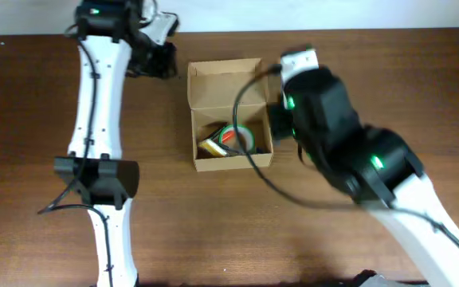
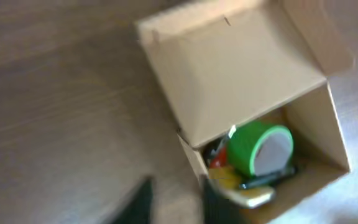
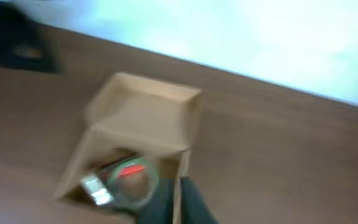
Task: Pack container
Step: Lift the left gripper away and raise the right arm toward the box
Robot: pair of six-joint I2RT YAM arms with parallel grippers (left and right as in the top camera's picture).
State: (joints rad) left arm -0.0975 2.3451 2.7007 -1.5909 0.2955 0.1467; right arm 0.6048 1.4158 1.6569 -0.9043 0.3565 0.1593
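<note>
White arm links (image 1: 94, 88), black joints (image 1: 96, 177), thin black cables (image 1: 273, 187) trailing alongside. Green lights (image 1: 377, 163) on black housings. Left claw (image 2: 176, 186) dark, blurred.

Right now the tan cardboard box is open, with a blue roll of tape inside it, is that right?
Not quite. The roll of tape inside the open tan cardboard box is green, not blue; the left wrist view shows it clearly.
</note>
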